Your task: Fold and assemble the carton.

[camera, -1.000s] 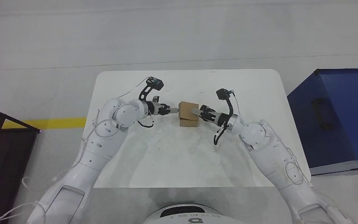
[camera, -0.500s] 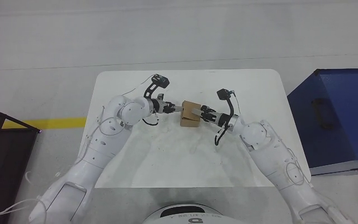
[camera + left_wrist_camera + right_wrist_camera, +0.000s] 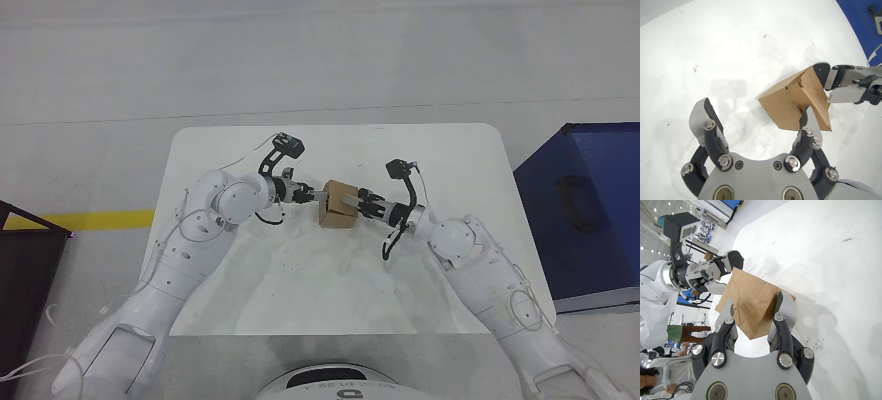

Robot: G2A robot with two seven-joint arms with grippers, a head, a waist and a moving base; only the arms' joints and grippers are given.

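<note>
White surface, and near its middle, between the two arms: carton, already popped up into a box shape, resting there as far as can be told. Flanked by the right jaws, part open around the carton's body. Over on the other side, left jaws spread wide, released, grasping nothing, one fingertip just touching the carton's open end. Looking at that end: two inner flaps tucked partway in, overlapping, a gap showing between them; one larger flap standing out, not yet folded. So, by the look of it: walls up, this end half-closed, somewhere around the midpoint. Left to do: pressing the inner flaps flat, bringing the outer flap over, tucking it shut.
</note>
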